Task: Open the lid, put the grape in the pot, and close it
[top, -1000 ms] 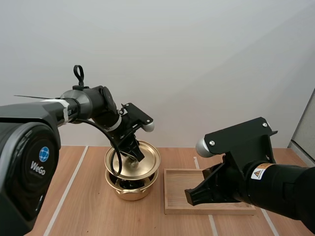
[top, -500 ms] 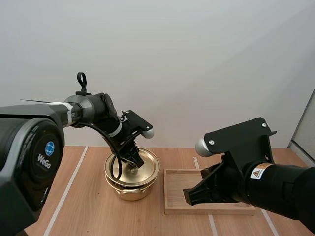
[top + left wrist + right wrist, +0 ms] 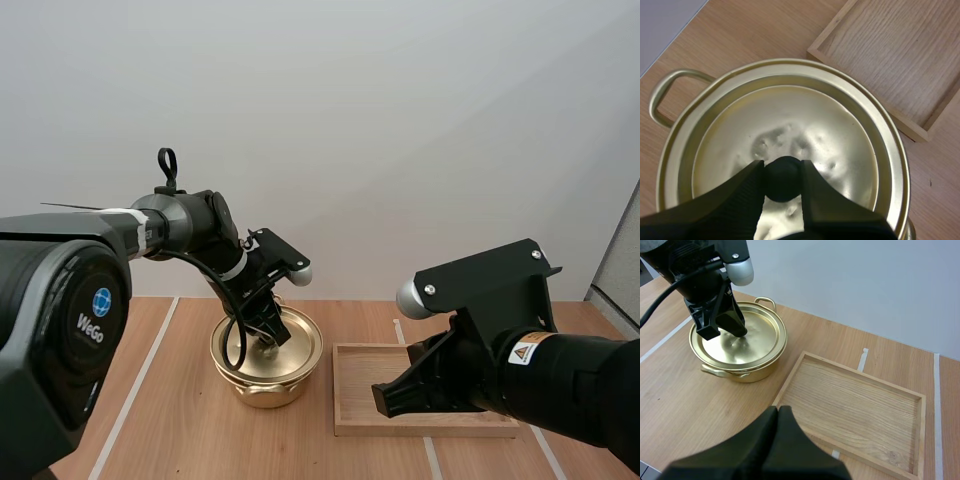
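Brass-gold and dimpled, the lid (image 3: 790,120) sits level on the pot (image 3: 262,388), its rim resting on top of the pot's lip. The pot stands on the pale wooden table (image 3: 670,390), one loop handle (image 3: 662,95) jutting from its side. My left gripper (image 3: 782,172) stands over the lid from above, its two black fingers clenched on the small black knob (image 3: 782,181) at the lid's centre, one ribbed pad pressed against each side of it. Just beside the pot, to its right in the high view and not touching it, lies the wooden tray (image 3: 855,400), a shallow rectangle with a raised rim. My right gripper (image 3: 777,415) hangs above the table at the tray's near corner, well apart from the pot, its fingers pressed together into a single dark wedge with nothing between them. In the high view my right arm covers part of the tray's near side.
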Action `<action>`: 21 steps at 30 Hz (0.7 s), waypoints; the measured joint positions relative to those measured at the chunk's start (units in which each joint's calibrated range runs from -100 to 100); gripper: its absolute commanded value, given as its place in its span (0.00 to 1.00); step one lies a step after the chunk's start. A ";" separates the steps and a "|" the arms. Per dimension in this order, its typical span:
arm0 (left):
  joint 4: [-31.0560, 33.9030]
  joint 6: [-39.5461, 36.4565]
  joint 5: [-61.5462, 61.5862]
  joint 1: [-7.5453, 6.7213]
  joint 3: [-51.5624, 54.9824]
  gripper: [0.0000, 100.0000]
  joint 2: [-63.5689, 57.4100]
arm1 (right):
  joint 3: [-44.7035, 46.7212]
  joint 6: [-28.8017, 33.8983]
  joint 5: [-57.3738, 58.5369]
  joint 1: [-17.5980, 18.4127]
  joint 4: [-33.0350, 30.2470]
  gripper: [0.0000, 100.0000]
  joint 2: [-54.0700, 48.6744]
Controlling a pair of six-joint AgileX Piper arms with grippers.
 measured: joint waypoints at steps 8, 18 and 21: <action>0.04 0.00 0.36 0.00 0.00 0.28 0.00 | 0.00 0.00 0.00 0.00 0.00 0.00 0.00; 0.14 -0.10 1.87 0.00 0.00 1.00 0.00 | 0.00 0.00 0.00 0.00 0.00 0.00 0.00; 0.14 -0.10 1.87 0.00 0.00 1.00 -0.26 | 0.00 0.00 0.00 0.00 0.14 0.00 0.00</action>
